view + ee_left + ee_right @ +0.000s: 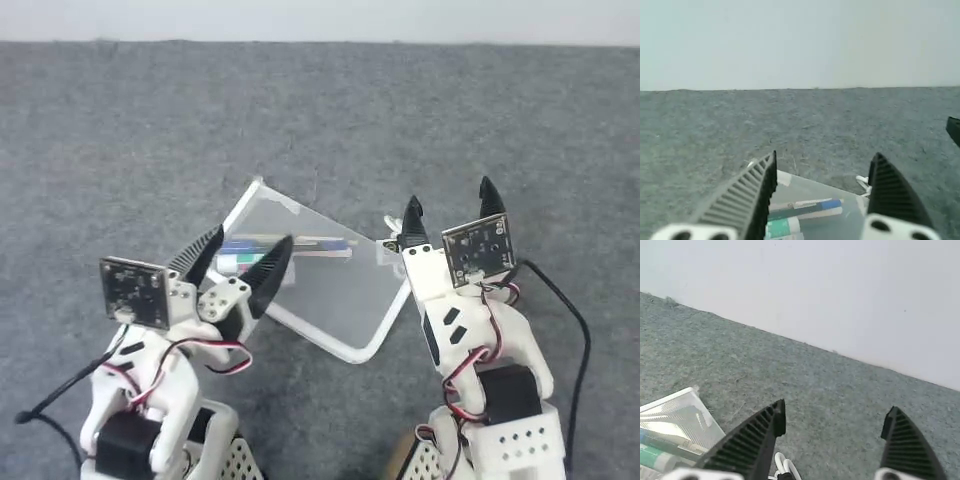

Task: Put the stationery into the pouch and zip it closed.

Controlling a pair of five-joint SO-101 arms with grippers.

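A clear, white-edged pouch [330, 300] lies flat on the grey mat in the middle of the table. Several pens [290, 246] lie inside it near its far long edge. A white zipper pull [386, 238] sits at the pouch's right corner. My left gripper [250, 242] hangs open above the pouch's near left part, right over the pens, holding nothing. In the left wrist view its fingers [757, 185] frame the pouch [815, 187] and the pens [807, 205]. My right gripper [450, 197] stands open just right of the pouch, beside the pull [782, 462], also holding nothing.
Grey felt mat [150, 130] covers the whole table, with a pale wall [840, 300] behind its far edge. A black cable [575, 330] runs along the right arm's side. The tip of the right gripper [954, 129] shows at the left wrist view's edge.
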